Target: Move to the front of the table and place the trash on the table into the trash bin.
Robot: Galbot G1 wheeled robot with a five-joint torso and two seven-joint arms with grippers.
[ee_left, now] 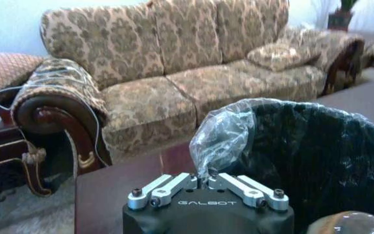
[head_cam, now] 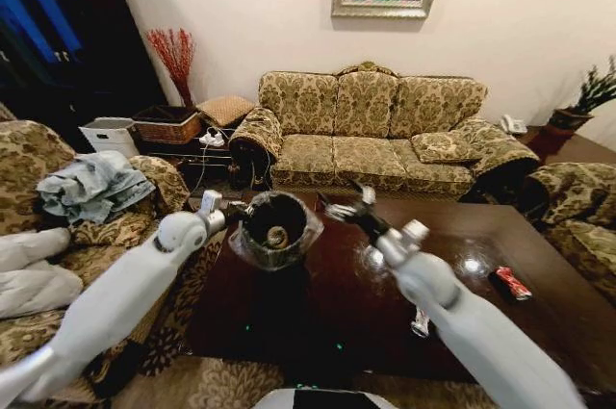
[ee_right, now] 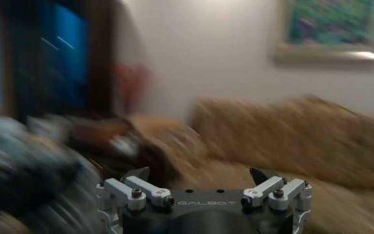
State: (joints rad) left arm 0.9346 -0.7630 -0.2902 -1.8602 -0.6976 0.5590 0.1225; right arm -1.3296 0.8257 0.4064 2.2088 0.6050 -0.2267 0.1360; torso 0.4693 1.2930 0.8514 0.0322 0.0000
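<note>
My left gripper [head_cam: 231, 209] [ee_left: 206, 176] is shut on the clear plastic liner [ee_left: 221, 136] at the rim of the black trash bin [head_cam: 275, 228] [ee_left: 317, 161]. It holds the bin at the left end of the dark glossy table [head_cam: 462, 236]. A tan round item [head_cam: 277, 236] [ee_left: 350, 222] lies inside the bin. Beside the bin's rim, my right gripper [head_cam: 345, 199] [ee_right: 198, 174] hangs open over the table with nothing between its fingers. A red can [head_cam: 513, 283] lies on the table at the right. A silver can [head_cam: 421, 322] shows partly behind my right forearm.
A patterned sofa [head_cam: 371, 130] stands behind the table. An armchair with bundled clothes [head_cam: 91, 186] is close at the left, another armchair [head_cam: 577, 212] at the right. A woven basket [head_cam: 166, 124] and a white box [head_cam: 108, 132] sit at the back left.
</note>
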